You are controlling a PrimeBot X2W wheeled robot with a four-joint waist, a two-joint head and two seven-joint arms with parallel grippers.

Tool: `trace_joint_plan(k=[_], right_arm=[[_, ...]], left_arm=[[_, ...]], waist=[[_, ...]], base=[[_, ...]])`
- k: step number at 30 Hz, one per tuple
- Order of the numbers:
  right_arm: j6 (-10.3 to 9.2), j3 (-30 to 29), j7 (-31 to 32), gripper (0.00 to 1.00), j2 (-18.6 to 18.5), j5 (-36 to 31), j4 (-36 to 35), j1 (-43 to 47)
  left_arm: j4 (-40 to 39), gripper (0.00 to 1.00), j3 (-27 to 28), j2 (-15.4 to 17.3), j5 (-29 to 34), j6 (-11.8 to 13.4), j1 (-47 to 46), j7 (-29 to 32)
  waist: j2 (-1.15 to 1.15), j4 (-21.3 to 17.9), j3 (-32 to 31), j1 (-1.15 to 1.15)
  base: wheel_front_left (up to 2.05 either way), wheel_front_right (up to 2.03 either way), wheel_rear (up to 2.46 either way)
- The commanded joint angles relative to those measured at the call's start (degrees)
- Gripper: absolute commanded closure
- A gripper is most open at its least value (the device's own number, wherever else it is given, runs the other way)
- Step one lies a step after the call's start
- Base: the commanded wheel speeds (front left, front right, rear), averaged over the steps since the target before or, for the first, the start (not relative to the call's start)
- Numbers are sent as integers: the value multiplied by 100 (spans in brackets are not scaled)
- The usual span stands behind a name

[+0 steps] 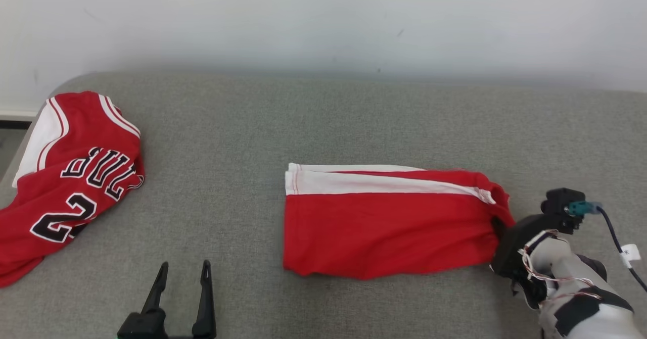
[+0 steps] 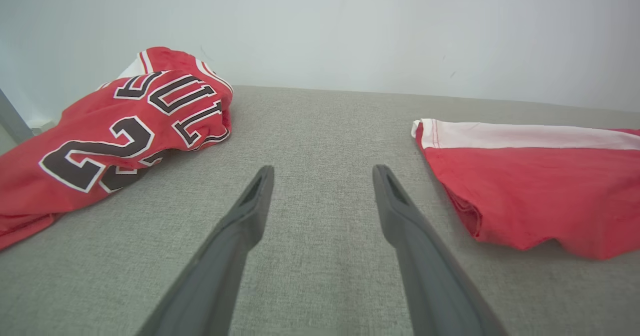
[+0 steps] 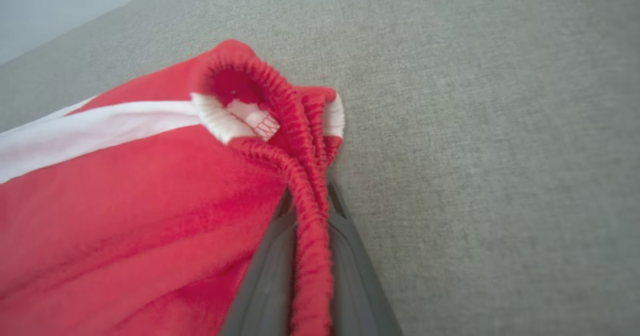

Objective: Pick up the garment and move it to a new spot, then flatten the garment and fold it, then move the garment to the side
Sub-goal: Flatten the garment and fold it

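Left gripper [image 1: 184,268]: near left. The fingers are spread wide and point away over bare cushion, holding nothing.
Left gripper's surroundings: in the left wrist view the jersey lies off to its left and the shorts to its right. It touches neither.
Right gripper [image 3: 309,201]: near right. The fingers are pressed together, pinching the waistband [image 3: 305,176] of the shorts.
Grip detail: in the right wrist view the gathered red elastic runs down between the two fingers, and a small white label shows inside the bunched opening.
Shorts [image 1: 384,233]: red, folded into a rough flat rectangle, lying right of centre on the cushion. The waistband end is at the right gripper and the hems point left.
Stripe [image 1: 384,183]: white, running along the far edge of the shorts.
Jersey [image 1: 76,177]: red with black, white-edged letters and numbers. It lies rumpled at the far left, well apart from the shorts.
Cushion [image 1: 323,122]: grey woven fabric that bears both garments.
Wall [image 1: 323,20]: pale, behind the cushion's far edge.
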Motion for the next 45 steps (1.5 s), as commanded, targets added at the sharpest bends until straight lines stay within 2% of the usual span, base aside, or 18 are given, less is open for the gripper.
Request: trace_joint_plan(k=[1,11,21,27,32,38,45], right_arm=[[-13,40,88,100,-150,109,-47,177],[-13,623,630,100,-1079,663,-882,504],[-13,967,1328,100,-1286,1554,-1945,520],[-12,936,2091,100,-1106,2363,-2611,484],[-12,768,2619,100,-826,2915,-2952,387],[-12,629,2821,100,-335,3077,-2760,196],[-12,747,2763,100,80,2700,-2377,6]], left_arm=[[21,0,33,-9,-35,-10,120,-15],[-1,0,111,-9,-171,-3,232,-15],[33,0,72,-9,-276,45,206,-15],[75,0,46,-8,-327,38,236,-15],[141,0,-100,-9,-457,63,209,-15],[205,0,-275,-8,-554,89,108,-15],[264,0,-489,-7,-634,120,57,-15]], waist=[[0,-80,-93,0],[0,-488,-185,0],[0,-699,-190,0],[0,-673,-239,0],[0,-458,-274,0],[0,-168,-265,0],[0,159,-217,0]], base=[[0,0,0],[0,0,0],[0,0,0],[0,0,0],[0,0,0],[0,0,0],[0,0,0]])
